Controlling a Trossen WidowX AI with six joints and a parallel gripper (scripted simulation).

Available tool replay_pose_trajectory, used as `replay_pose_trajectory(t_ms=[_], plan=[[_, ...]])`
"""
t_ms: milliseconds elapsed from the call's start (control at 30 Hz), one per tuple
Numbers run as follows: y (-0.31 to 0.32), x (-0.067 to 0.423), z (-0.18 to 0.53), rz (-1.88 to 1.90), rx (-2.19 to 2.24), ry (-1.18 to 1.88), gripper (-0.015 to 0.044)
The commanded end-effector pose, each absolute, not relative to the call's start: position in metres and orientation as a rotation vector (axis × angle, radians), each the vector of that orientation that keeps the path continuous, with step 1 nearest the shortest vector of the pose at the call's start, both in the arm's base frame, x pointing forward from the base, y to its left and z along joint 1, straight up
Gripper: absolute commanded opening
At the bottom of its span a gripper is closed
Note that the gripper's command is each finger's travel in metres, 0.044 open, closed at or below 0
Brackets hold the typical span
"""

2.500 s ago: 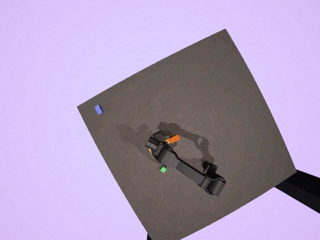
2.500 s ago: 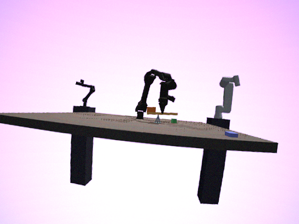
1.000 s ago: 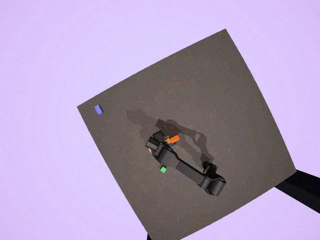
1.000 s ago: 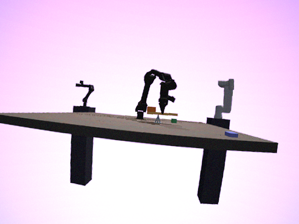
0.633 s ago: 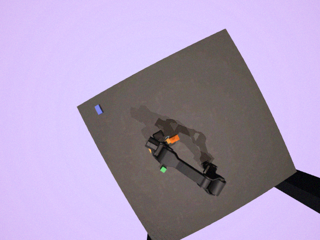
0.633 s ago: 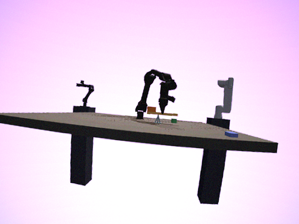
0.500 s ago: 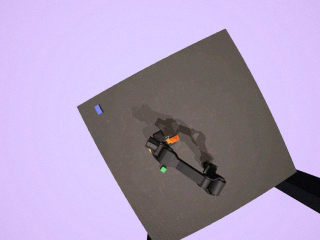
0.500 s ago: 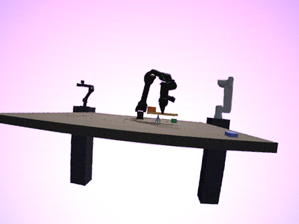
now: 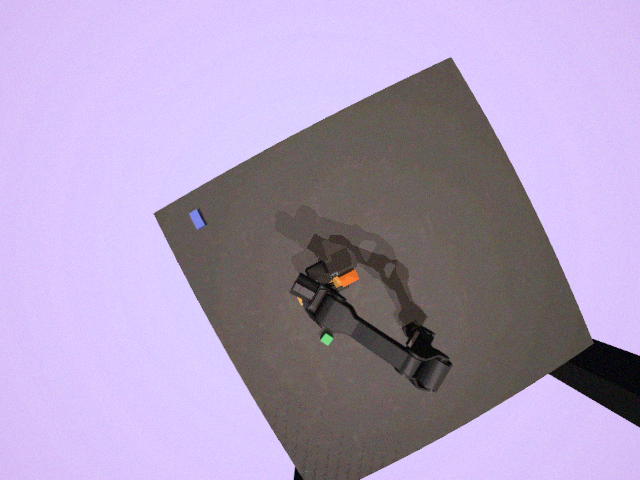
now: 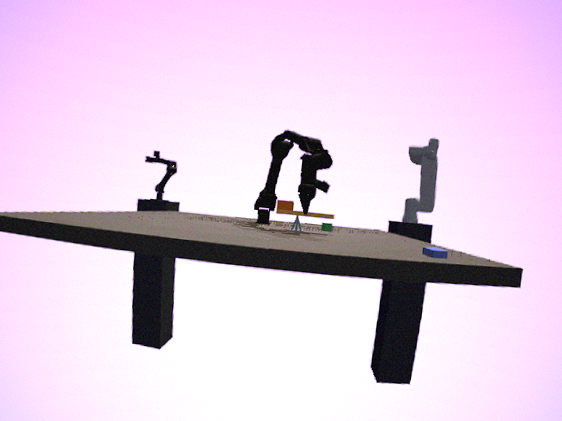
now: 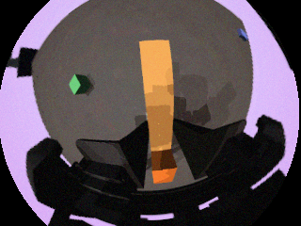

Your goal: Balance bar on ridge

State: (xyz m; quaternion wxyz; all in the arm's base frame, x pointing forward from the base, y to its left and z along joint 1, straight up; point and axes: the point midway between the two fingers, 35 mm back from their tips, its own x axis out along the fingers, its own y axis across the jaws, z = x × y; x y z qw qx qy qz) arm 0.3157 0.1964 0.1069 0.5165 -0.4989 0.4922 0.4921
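Observation:
A thin tan bar (image 10: 318, 214) (image 11: 157, 82) carries an orange block (image 9: 347, 279) (image 10: 284, 206) (image 11: 165, 169) on one end. In the side view the bar lies level over the tip of the small pale-blue ridge (image 10: 297, 223), clear of the table (image 9: 439, 206) (image 10: 114, 219). I cannot tell whether it touches the tip. My gripper (image 10: 303, 209) (image 11: 160, 122) points straight down and is shut on the bar close to the block end. In the top view my black arm (image 9: 361, 330) hides the fingers, the ridge and most of the bar.
A green cube (image 9: 326, 338) (image 10: 327, 226) (image 11: 77, 83) sits on the table close beside the ridge. A blue block (image 9: 196, 219) (image 10: 434, 252) (image 11: 244, 34) lies near a table corner. A small black arm (image 10: 163, 177) and a grey arm (image 10: 422, 183) stand beyond the table.

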Motion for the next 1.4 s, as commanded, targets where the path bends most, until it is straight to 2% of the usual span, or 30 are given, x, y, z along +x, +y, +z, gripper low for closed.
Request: replay_pose_trajectory(t_ms=[0, 867, 1067, 1367], plan=[[0.1964, 0.3157, 0.1068, 1.182, -1.198, 1.182, 0.0], [0.1964, 0.3157, 0.1068, 1.182, -1.198, 1.182, 0.0], [0.1964, 0.3157, 0.1068, 1.182, -1.198, 1.182, 0.0157], [0.1964, 0.3157, 0.1068, 1.182, -1.198, 1.182, 0.0167]])
